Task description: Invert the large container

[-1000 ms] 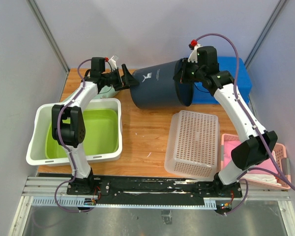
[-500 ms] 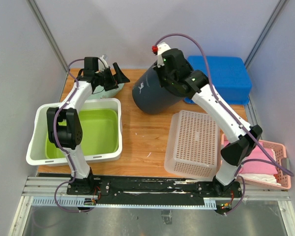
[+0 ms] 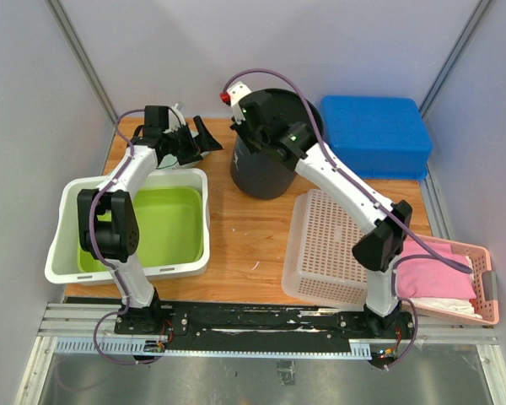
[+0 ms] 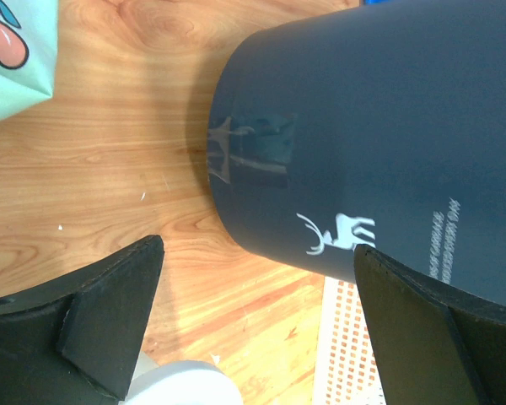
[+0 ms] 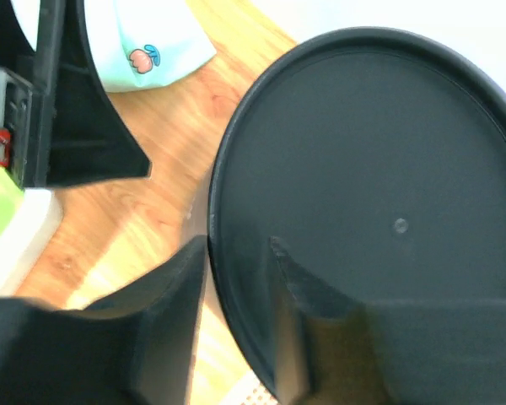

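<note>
**Right gripper pinches the container's rim; left gripper spread wide beside it**

The right gripper [image 5: 236, 249] is closed on the upper rim of the container [image 3: 266, 164]. One finger lies outside the dark wall and the other inside it, with only the rim between them. The right arm rises from its base at the near right. It stretches diagonally over the white basket [image 3: 329, 245] and bends down at the wrist onto the left part of the rim.

The container stands at the far middle of the table [image 3: 244, 236], its narrower end on the wood and its wider end up. The right wrist view shows a dark round face with a small dot at its centre.

The left gripper [image 4: 257, 245] is spread wide and holds nothing. The left arm climbs from the near left over the white tub [image 3: 126, 272], then its forearm runs along the far left with the fingers pointing right. The container's side, with its white deer print, sits just beyond those fingertips and clear of both.

A blue box [image 3: 375, 135] lies to the container's right. A pale green object with a pink print [image 4: 8, 51] lies to its left.
</note>
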Robot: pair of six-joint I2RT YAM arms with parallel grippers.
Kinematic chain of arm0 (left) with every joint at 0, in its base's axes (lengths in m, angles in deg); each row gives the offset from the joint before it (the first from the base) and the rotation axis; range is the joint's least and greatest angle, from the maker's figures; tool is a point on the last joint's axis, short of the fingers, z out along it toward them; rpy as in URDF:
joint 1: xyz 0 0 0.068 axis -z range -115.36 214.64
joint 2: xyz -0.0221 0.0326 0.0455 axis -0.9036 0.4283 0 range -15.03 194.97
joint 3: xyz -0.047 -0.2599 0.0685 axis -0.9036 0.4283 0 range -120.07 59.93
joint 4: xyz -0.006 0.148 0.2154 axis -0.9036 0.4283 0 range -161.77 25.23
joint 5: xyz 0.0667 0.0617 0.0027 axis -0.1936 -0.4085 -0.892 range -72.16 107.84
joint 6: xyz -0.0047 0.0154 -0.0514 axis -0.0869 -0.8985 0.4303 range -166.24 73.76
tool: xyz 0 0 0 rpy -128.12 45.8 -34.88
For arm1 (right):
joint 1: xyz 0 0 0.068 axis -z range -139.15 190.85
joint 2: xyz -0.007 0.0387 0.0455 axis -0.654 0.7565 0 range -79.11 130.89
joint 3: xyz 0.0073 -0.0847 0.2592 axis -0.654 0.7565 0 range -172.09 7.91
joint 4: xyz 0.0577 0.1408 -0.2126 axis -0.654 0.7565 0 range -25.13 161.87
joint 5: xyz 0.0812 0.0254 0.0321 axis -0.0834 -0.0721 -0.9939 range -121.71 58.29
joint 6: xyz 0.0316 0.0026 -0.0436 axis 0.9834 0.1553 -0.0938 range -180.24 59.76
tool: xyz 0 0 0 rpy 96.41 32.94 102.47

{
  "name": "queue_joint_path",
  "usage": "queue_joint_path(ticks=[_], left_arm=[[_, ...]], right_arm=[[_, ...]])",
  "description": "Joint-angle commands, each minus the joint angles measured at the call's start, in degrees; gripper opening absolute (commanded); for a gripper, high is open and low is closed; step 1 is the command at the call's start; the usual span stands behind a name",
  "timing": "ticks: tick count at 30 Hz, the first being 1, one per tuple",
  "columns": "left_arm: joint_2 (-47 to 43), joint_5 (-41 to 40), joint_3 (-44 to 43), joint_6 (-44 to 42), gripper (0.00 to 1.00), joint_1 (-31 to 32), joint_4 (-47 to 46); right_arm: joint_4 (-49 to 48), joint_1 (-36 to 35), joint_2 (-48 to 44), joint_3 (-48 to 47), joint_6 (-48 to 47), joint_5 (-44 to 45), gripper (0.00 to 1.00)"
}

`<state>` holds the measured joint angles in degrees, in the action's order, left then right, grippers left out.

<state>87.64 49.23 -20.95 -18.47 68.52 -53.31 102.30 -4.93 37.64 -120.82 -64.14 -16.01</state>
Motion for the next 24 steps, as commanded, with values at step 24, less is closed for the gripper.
queue_joint_path(ticks=[24], left_arm=[[-28.6,-15.6,2.9,-1.8,0.99,1.0,5.7]], right_arm=[[-48.4,-2.1,-33.4,67.5,21.2,-13.1,0.45]])
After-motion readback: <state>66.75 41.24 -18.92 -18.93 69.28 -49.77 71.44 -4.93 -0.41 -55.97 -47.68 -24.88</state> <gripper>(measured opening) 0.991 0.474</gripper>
